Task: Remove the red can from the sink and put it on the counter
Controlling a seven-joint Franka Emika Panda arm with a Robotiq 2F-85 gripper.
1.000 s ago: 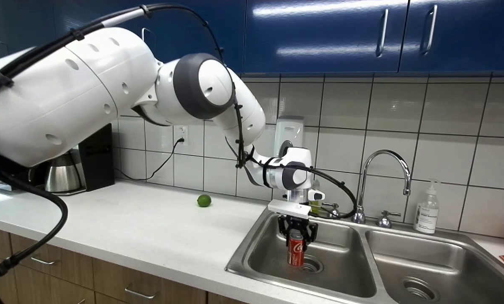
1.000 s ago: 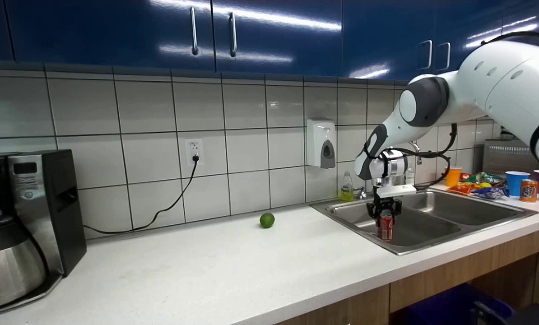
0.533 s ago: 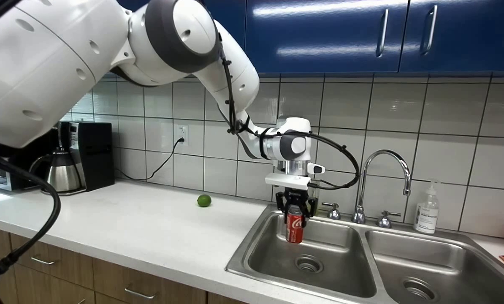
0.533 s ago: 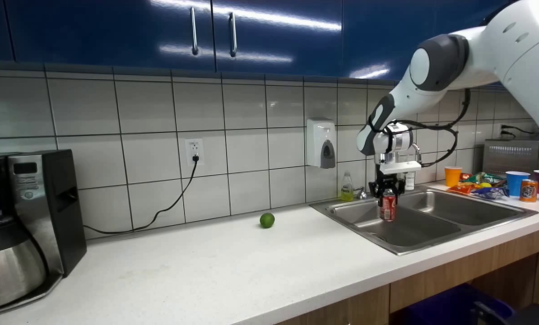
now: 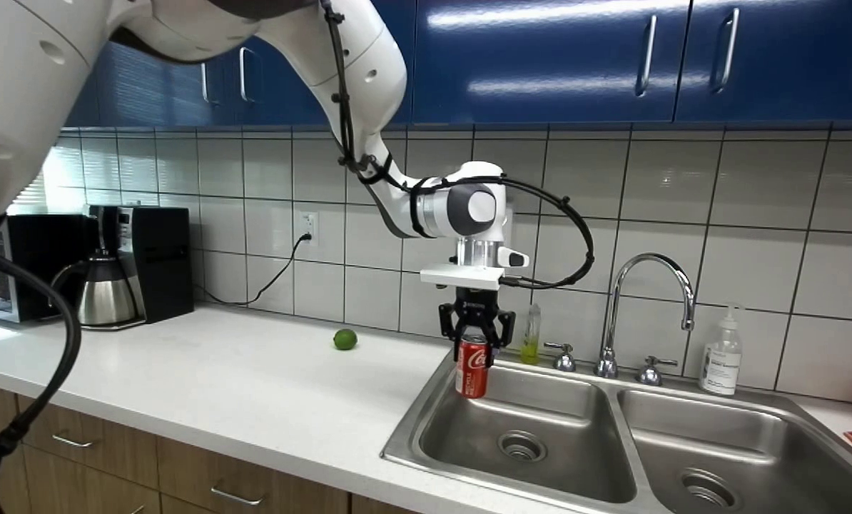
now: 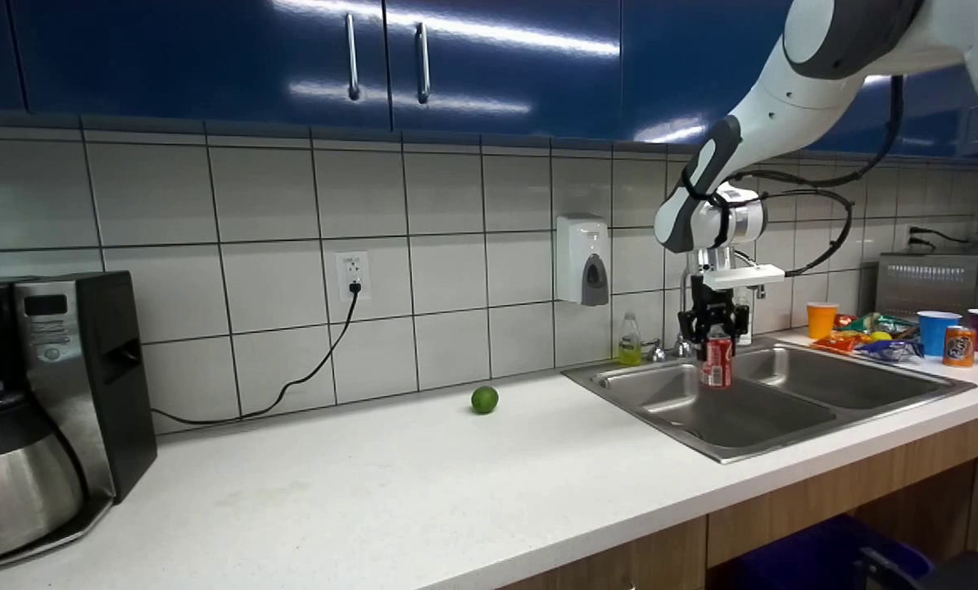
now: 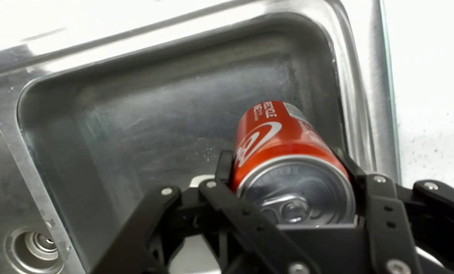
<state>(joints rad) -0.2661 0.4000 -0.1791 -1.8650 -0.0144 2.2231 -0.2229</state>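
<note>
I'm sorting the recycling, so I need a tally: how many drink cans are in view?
2: the red can, held by the gripper over the sink, and an orange can on the counter near the blue cup. Others may be hidden among the packets.

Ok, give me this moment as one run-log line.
pincer: closed on red can | red can: upright, held over sink | counter: can not yet placed there
</note>
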